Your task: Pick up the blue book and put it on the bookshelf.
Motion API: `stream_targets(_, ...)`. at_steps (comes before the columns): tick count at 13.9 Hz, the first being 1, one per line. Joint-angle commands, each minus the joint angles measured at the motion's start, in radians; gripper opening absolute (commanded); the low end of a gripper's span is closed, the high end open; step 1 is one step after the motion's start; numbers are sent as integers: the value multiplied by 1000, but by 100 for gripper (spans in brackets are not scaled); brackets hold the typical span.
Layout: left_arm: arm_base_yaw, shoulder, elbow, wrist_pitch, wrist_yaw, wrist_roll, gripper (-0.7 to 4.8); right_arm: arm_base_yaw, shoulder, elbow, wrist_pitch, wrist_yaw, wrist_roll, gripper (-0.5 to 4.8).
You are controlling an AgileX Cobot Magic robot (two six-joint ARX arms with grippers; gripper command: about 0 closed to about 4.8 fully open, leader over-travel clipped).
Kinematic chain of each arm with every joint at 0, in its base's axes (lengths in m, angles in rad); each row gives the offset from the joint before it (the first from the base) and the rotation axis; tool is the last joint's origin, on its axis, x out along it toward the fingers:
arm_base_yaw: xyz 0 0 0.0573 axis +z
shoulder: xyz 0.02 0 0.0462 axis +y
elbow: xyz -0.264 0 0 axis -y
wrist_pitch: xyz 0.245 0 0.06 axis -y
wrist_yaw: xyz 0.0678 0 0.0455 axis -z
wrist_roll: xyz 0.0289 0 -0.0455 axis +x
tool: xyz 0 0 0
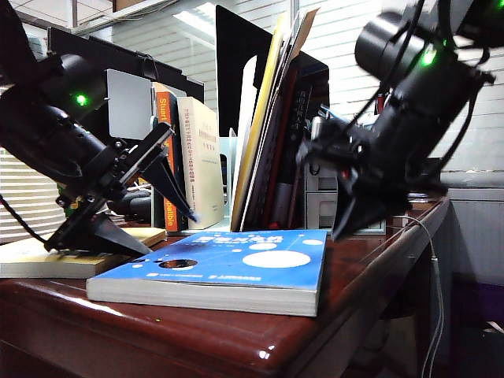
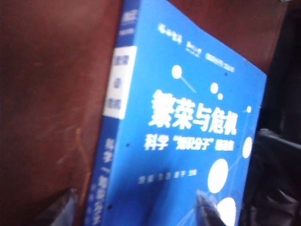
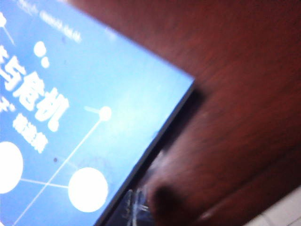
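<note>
Two grippers are seen in the exterior view, one at each side of the blue book [image 1: 216, 272], which lies flat on the dark red surface [image 1: 370, 268] — the bookshelf [image 1: 233, 161] stands behind it, already holding upright volumes. The left gripper [image 1: 138, 216] has its jaws spread wide, the lower finger by the blue book's left edge; the right gripper [image 1: 354, 220] hangs near the book's right edge with jaws closed.

In the left wrist view the blue cover and spine are framed close beneath the gripper.

In the right wrist view the book's corner is seen beside blurred fingertips.

The pickup is judged not yet made; next, an edge must be caught — perhaps levered up first.
</note>
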Motion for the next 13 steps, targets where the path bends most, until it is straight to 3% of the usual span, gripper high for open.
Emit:
stream_targets(1, -2, 21, -2, -12, 18, -2, 336, 2, 39, 4, 5, -42, 15, -6)
stream_targets(3, -2, 24, -2, -13, 19, -2, 336, 2, 59, 4, 12, -74, 15, -6)
stream_targets(6, -2, 29, -2, -8, 108, -2, 336, 2, 76, 4, 74, -174, 14, -6)
stream_targets(12, -2, 30, -2, 128, 353, -7, 336, 2, 77, 5, 96, -181, 14, -6)
stream_targets(13, -2, 30, -2, 135, 357, -17, 336, 2, 77, 5, 96, -181, 14, -6)
